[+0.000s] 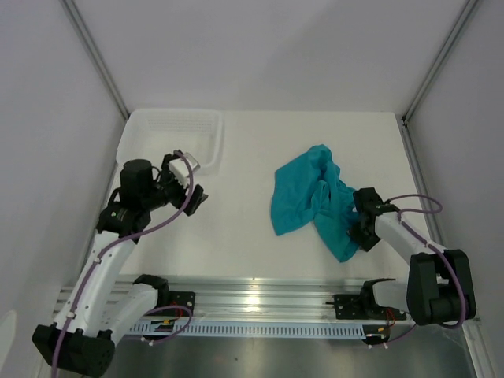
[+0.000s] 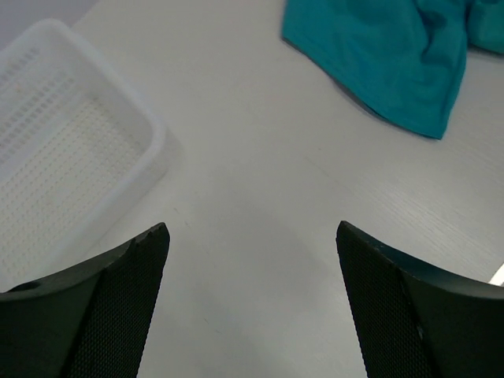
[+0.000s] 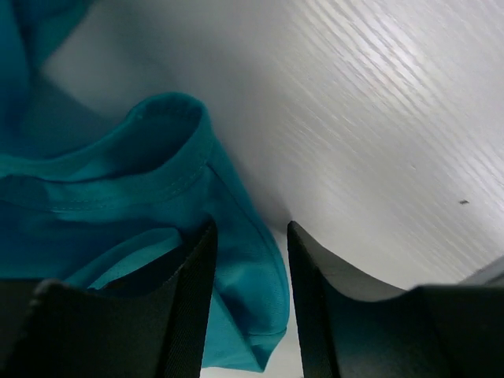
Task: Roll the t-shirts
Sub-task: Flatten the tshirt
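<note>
The teal t-shirt (image 1: 303, 197) lies crumpled on the white table right of centre, with a narrow part trailing toward the front. It also shows at the top right of the left wrist view (image 2: 394, 55). My right gripper (image 1: 360, 224) is low at the shirt's right edge. In the right wrist view its jaws (image 3: 250, 228) stand a little apart, with a hemmed fold of the t-shirt (image 3: 118, 197) between them; a strip of table shows beside the right finger. My left gripper (image 1: 197, 198) is open and empty (image 2: 252, 228) over bare table, well left of the shirt.
A white perforated plastic basket (image 1: 216, 146) stands at the back left, close behind my left gripper; its rim (image 2: 153, 138) shows in the left wrist view. Grey walls close in both sides and the back. A metal rail runs along the near edge.
</note>
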`<state>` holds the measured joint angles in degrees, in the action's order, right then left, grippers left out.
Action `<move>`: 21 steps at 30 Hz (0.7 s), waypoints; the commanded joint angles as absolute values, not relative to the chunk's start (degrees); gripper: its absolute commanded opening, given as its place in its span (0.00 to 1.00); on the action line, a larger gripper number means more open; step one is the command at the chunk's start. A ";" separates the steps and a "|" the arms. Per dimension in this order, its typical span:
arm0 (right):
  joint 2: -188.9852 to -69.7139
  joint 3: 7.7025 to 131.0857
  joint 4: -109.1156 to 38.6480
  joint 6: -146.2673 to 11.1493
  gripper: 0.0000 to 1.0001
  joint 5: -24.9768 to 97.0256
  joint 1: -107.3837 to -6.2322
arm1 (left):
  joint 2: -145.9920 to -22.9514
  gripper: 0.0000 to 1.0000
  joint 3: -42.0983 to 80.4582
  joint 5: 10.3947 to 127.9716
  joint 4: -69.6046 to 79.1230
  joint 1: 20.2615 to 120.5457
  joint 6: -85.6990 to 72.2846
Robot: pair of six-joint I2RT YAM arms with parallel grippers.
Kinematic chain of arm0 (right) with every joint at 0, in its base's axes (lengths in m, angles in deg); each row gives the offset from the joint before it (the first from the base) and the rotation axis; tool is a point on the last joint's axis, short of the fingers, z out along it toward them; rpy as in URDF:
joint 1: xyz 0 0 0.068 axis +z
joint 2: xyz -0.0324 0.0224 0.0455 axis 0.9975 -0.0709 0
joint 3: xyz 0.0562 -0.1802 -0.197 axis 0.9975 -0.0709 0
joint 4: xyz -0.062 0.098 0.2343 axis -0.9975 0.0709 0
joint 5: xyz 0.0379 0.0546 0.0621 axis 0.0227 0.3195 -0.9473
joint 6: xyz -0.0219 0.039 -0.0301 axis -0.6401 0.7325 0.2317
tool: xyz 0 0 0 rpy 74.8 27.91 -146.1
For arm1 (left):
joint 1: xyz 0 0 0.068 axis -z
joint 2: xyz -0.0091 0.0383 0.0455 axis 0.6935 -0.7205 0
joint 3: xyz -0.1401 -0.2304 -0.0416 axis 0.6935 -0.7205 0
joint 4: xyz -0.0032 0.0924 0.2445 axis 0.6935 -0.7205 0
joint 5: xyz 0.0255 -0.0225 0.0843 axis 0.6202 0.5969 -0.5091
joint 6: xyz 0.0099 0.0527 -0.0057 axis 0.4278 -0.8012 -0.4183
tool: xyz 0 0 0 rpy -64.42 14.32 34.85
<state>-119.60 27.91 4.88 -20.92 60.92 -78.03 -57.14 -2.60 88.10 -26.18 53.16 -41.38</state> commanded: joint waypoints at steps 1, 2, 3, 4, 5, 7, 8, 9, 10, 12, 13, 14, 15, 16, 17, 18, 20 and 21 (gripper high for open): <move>-122.62 27.77 -1.71 -20.67 0.44 57.56 -78.46 | -60.30 0.89 2.11 83.26 -34.70 59.71 -45.96; -123.41 28.03 -2.25 -21.02 0.42 57.12 -78.38 | -60.83 0.90 2.55 82.64 -34.70 62.60 -46.32; -124.98 28.65 -2.69 -21.37 0.34 56.94 -78.46 | -62.05 0.90 2.91 82.28 -34.44 63.76 -46.59; -125.69 29.00 -4.61 -23.20 0.26 56.41 -78.20 | -62.85 0.90 3.08 81.41 -34.17 64.81 -46.67; -126.40 29.35 -5.85 -24.18 0.19 54.50 -77.85 | -63.81 0.90 3.78 80.97 -34.08 66.91 -46.68; -128.93 31.19 -8.65 -25.24 0.00 52.46 -76.45 | -67.66 0.90 5.18 80.17 -34.08 68.86 -47.11; -130.17 32.42 -9.45 -26.11 0.00 51.58 -73.92 | -69.25 0.90 5.80 79.91 -34.08 70.61 -47.29; -131.49 33.74 -10.25 -26.64 0.00 50.01 -72.41 | -70.92 0.90 5.98 80.17 -33.91 71.32 -47.64; -134.63 37.14 -11.12 -27.17 0.00 49.21 -70.92 | -74.51 0.91 6.86 80.26 -32.95 72.63 -48.16; -137.64 40.76 -12.09 -28.84 0.00 45.80 -67.14 | -78.57 0.91 7.39 78.86 -31.28 74.13 -48.69; -138.96 42.35 -12.88 -29.46 0.00 44.64 -66.17 | -80.76 0.91 8.52 77.81 -29.70 75.97 -49.83; -140.71 44.97 -12.98 -30.07 0.00 44.37 -64.42 | -85.13 0.90 8.97 76.67 -29.34 76.94 -50.80; -141.25 45.87 -12.98 -30.25 0.00 42.54 -63.88 | -87.09 0.89 9.67 76.22 -28.64 77.91 -51.94; -141.52 46.49 -12.72 -30.25 0.00 42.17 -63.61 | -88.94 0.89 9.94 75.61 -27.68 79.92 -53.95; -141.17 46.49 -12.37 -30.08 0.00 41.91 -63.61 | -92.18 0.89 10.38 75.34 -26.27 80.90 -54.93; -140.56 46.23 -12.01 -29.73 0.00 42.17 -63.61 | -93.69 0.89 11.08 75.07 -25.65 81.86 -56.16; -137.94 44.22 -10.70 -29.38 0.00 43.66 -63.61 | -96.33 0.89 12.31 75.51 -23.90 84.06 -59.50; -136.79 43.43 -9.65 -29.11 0.00 44.01 -63.70 | -98.43 0.89 12.49 75.77 -23.19 84.68 -61.60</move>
